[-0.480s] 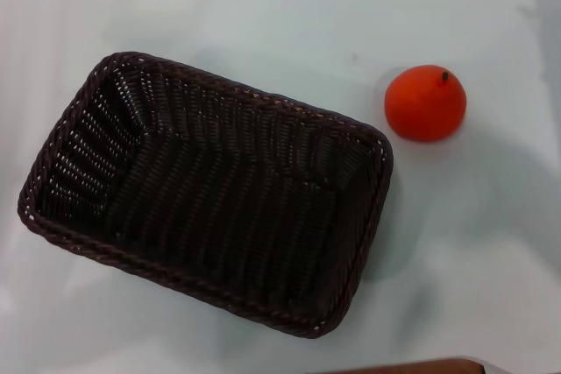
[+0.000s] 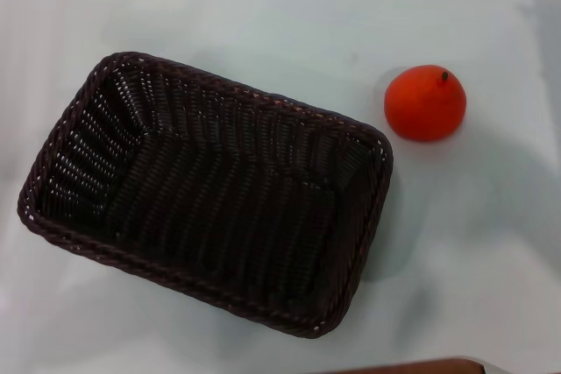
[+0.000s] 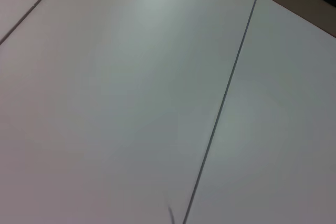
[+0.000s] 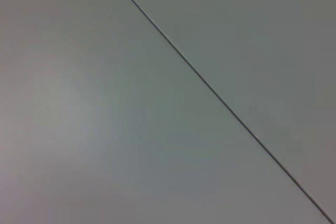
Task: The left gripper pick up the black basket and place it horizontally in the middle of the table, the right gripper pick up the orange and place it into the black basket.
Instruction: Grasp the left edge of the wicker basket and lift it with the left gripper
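Black basket [image 2: 206, 194] lies askew on the table [image 2: 263, 15]; orange [image 2: 425, 102] just beside it. Neither gripper visible; jaw state cannot be told.

Black basket [image 2: 206, 194] upright, skewed diagonally on table [image 2: 263, 15]; orange [image 2: 425, 102] just beside, outside.

A very dark brown-black weave is seen on the black basket [image 2: 210, 194], ribbed in close rows, with a braided rim (pale flecks show between the strands). The orange [image 2: 425, 102] is coloured bright orange, tipped by a tiny dark stem. The table [image 2: 263, 6] is plain glossy white.
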Controlling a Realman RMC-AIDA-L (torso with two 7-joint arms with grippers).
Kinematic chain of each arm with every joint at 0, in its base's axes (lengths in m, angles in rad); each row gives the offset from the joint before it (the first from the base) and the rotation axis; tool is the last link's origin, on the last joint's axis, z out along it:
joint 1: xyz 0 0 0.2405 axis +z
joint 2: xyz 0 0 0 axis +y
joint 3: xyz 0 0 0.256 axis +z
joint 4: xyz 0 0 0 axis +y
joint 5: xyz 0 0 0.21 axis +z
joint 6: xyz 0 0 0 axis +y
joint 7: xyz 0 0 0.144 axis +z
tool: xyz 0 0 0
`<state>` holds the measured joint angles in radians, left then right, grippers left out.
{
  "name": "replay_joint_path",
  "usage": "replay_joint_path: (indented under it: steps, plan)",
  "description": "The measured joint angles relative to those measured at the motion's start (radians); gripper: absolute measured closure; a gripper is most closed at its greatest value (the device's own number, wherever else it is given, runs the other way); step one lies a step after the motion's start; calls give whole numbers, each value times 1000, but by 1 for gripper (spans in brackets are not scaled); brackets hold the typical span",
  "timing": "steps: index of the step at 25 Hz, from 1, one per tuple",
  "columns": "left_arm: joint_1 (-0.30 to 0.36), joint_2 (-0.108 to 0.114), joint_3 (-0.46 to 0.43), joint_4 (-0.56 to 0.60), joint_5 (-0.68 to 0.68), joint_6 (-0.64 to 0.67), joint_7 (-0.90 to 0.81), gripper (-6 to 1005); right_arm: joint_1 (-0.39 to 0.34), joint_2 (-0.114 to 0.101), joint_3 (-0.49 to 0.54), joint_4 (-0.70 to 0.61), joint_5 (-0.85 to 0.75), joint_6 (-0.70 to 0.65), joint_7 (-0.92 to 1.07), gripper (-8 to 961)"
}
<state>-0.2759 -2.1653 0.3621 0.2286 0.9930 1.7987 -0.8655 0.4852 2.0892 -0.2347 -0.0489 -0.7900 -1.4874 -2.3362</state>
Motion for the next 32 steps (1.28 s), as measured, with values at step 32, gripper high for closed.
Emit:
replay_joint_path:
  steps: [32]
  plan:
    - [-110, 104, 235, 1171, 1115, -15, -1381, 244, 5, 2, 2, 1, 35, 64, 0, 41]
